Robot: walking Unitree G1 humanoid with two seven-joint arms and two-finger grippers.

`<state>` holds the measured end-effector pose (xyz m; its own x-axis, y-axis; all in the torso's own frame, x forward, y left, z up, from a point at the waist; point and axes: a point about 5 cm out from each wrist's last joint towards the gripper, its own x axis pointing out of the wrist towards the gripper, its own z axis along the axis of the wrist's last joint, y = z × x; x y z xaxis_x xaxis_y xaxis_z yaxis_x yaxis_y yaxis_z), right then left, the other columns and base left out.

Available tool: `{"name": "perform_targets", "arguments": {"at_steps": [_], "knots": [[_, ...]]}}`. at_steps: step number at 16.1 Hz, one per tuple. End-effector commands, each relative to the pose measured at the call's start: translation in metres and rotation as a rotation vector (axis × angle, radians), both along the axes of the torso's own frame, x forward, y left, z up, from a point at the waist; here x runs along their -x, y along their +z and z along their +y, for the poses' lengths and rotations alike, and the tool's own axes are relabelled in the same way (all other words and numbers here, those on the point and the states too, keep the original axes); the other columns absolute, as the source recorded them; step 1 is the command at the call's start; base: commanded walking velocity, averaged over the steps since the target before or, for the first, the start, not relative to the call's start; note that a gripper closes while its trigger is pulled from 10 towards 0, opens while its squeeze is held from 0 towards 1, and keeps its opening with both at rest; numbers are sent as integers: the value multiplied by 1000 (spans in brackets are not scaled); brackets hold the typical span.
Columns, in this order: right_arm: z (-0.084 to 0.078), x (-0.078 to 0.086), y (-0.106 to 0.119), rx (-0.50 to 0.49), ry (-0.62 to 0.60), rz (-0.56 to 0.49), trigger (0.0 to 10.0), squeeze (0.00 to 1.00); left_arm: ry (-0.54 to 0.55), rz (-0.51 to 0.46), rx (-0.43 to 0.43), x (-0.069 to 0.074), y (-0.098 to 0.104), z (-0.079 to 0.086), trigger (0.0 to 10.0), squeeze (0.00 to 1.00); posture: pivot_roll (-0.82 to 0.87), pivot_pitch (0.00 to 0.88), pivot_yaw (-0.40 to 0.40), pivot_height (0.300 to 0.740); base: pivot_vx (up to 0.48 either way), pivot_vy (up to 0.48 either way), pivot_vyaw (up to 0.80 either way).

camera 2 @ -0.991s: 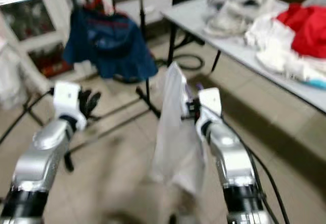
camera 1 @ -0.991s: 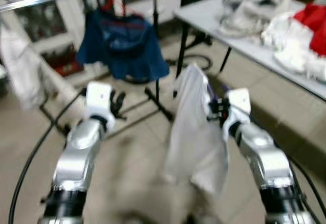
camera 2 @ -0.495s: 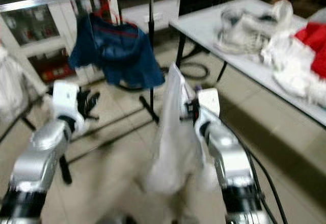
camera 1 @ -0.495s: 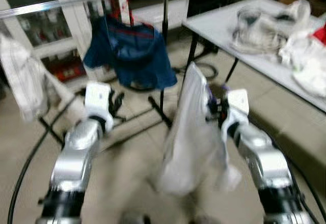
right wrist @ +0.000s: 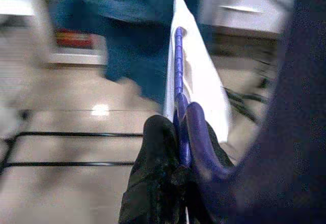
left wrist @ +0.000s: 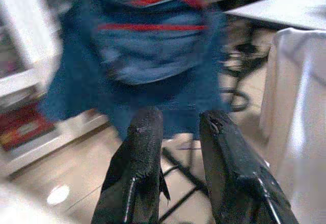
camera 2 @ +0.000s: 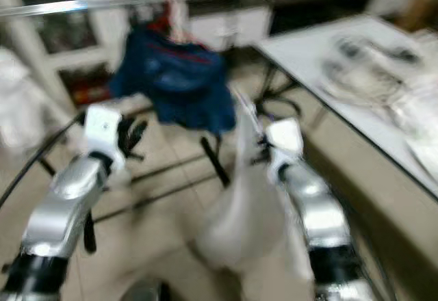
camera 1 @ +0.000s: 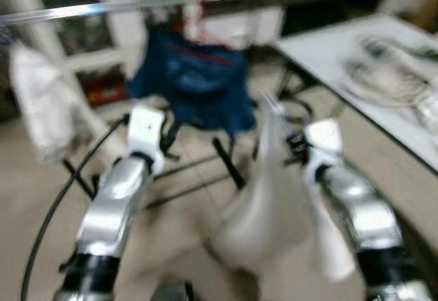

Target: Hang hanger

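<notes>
The right gripper (right wrist: 175,147) is clamped tight on a purple hanger (right wrist: 178,89), its 2 black fingers (right wrist: 155,175) pressed against the thin purple bar with no gap between them. The hanger carries a white garment (camera 1: 270,198), a pale, limp cloth that droops from the gripper in front of the robot and hangs low between the 2 silver arms, blurred in the head views. The left gripper (left wrist: 178,147) is raised on the robot's left, its 2 fingers parted by a narrow gap with nothing between them. Just beyond both grippers a dark blue garment (camera 1: 195,82) with red trim hangs from a silver rail (camera 1: 137,3) that runs across the top of the scene; it sits directly ahead of the held hanger. Another white garment (camera 1: 37,106) hangs farther along the rail on the left. Black stand legs (camera 1: 226,161) cross the tiled floor (camera 1: 178,246) under the blue garment. To the right stands a grey table (camera 1: 328,51) with crumpled pale laundry (camera 1: 390,75) heaped on it.
</notes>
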<state>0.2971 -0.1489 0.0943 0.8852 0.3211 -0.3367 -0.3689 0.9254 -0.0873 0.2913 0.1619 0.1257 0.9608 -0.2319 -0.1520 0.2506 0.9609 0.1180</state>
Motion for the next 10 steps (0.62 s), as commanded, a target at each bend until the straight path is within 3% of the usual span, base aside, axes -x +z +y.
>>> {"name": "perform_targets", "arguments": {"at_steps": [1, 5, 10], "knots": [[-1, -1, 9, 4, 39, -45, 10000, 0, -4, -19, -6, -1, 5, -3, 10000, 0, -5, 0, -24, 740, 439, 0, 800], [0, -2, 8, 10, 59, -46, 10000, 0, -2, -20, -14, -1, 5, -2, 10000, 0, -3, 0, -26, 740, 436, 0, 800], [-6, -5, 11, -25, 24, -55, 10000, 0, -51, -53, -47, -3, 14, -7, 10000, 0, -4, 0, -26, 740, 424, 0, 0]]}}
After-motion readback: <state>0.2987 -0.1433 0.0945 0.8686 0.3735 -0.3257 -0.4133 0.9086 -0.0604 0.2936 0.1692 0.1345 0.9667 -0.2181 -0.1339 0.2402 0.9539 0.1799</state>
